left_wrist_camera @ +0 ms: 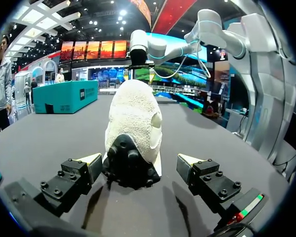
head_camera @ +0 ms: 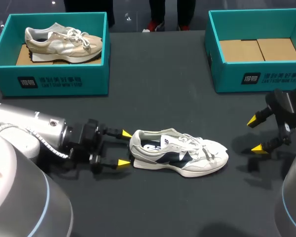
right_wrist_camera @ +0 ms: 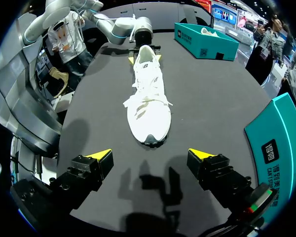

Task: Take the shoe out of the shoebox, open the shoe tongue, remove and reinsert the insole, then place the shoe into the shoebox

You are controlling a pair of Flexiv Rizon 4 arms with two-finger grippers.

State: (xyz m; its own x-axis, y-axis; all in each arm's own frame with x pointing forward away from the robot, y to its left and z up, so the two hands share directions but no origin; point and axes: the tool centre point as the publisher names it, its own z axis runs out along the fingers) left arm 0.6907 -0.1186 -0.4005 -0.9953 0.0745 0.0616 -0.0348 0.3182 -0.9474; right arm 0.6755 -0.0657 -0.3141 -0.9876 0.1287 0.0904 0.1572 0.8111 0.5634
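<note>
Left gripper (head_camera: 124, 148) (left_wrist_camera: 139, 163) sits closest in its wrist view. Its fingers are spread wide with the heel (left_wrist_camera: 130, 163) of the white sneaker (head_camera: 180, 158) (left_wrist_camera: 133, 118) (right_wrist_camera: 148, 98) between them. There are gaps on both sides in the wrist view, so it is not clamped and holds nothing. Can't tell from the head view whether one tip brushes the heel.

Sneaker stands upright on its sole on the dark table (head_camera: 158, 84), out of any box. Heel points to the left arm, toe to the right arm.

Right gripper (head_camera: 256, 134) (right_wrist_camera: 150, 155) is spread wide and empty. It is lined up ahead of the toe, with bare table between them.

Teal shoebox (head_camera: 259, 76) on the right side has only a cardboard floor, probably the sneaker's box. Second teal shoebox (head_camera: 59, 79) on the left holds a beige sneaker (head_camera: 64, 42).

Step, as I judge it: shoe is out and the tongue opening comes next.

Handling: likely light, with a soft, squashy upper and a firmer sole and heel cup.
- Pinch across the heel cup to steady it. That is the stiffest part and the left fingers already flank it.
- Laces (head_camera: 200, 145) lie loose and could snag a fingertip.
- Tongue (head_camera: 180, 139) is floppy, so take its free top edge with the right fingers.
- Insole (head_camera: 150, 146) is probably thin and bendy, so lift it at the heel end.
- Shoe may slide on the table if pushed from one side only.
</note>
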